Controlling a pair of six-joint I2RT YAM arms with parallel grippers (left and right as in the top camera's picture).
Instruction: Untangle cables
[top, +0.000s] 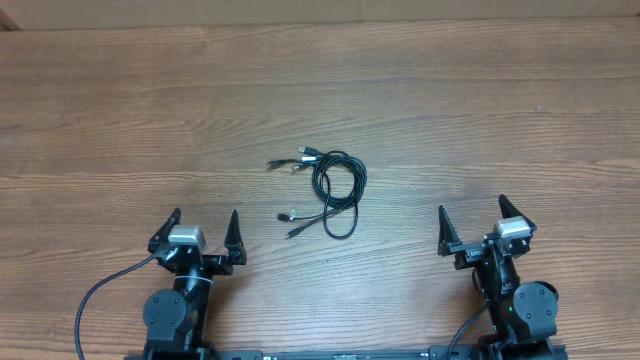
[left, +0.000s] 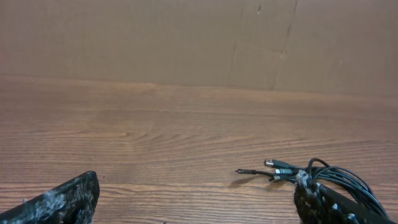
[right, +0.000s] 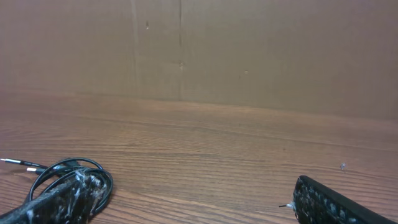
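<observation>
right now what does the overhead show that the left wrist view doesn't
Only overhead: the right gripper, open, and the lower plug ends of the cables. Both: the cardboard wall behind the table, the open left gripper, the cables and their upper plug ends.

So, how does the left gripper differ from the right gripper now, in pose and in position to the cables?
The left gripper has its fingertips level in the overhead view; the right gripper is slightly turned, one fingertip ahead. The cables lie right of the left gripper, but left of the right gripper. Both are open, empty and apart from the cables.
</observation>
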